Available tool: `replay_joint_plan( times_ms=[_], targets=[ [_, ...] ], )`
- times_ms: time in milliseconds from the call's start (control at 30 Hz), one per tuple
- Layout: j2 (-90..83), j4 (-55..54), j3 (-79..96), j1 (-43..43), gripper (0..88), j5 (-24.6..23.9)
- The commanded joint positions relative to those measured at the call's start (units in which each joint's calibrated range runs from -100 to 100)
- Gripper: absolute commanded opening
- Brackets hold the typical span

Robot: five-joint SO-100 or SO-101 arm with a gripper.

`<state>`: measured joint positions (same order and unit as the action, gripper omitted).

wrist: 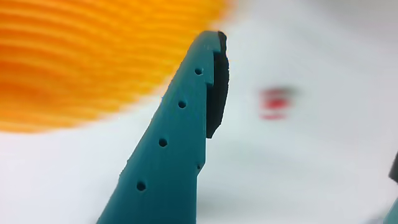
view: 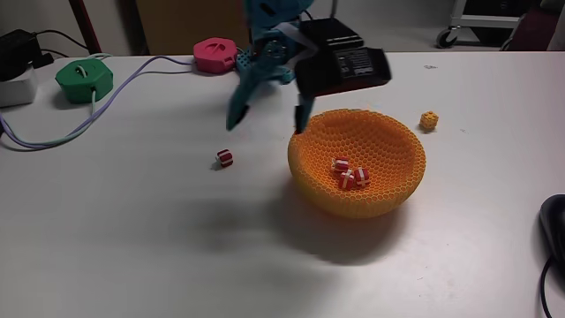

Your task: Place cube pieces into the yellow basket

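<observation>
The yellow basket [view: 397, 181] stands right of centre on the white table and holds three red cube pieces with white bands [view: 350, 174]. One more red cube piece [view: 224, 157] lies on the table to the basket's left. A yellow cube piece [view: 429, 120] sits behind the basket's right side. My teal gripper [view: 269, 119] hangs open above the table, just left of the basket's rim, with nothing between its fingers. In the wrist view a teal finger [wrist: 174, 137] is sharp, the basket [wrist: 87, 56] is blurred at upper left, and the red cube [wrist: 273, 102] is blurred to the right.
A green puck [view: 86, 78] with a cable and a pink puck [view: 214, 55] sit at the back left. A black device [view: 16, 44] and cables [view: 53, 137] lie at the far left. A dark object [view: 553, 225] is at the right edge.
</observation>
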<state>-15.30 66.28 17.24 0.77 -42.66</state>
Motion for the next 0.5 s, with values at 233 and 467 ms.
replay_joint_plan(
  times_ms=[233, 467],
  targets=[
    [-13.77, -37.96, 42.12, -17.36, 43.0, -1.51],
    [-15.01, -41.08, 49.06, -16.99, 41.9, -2.34]
  ],
)
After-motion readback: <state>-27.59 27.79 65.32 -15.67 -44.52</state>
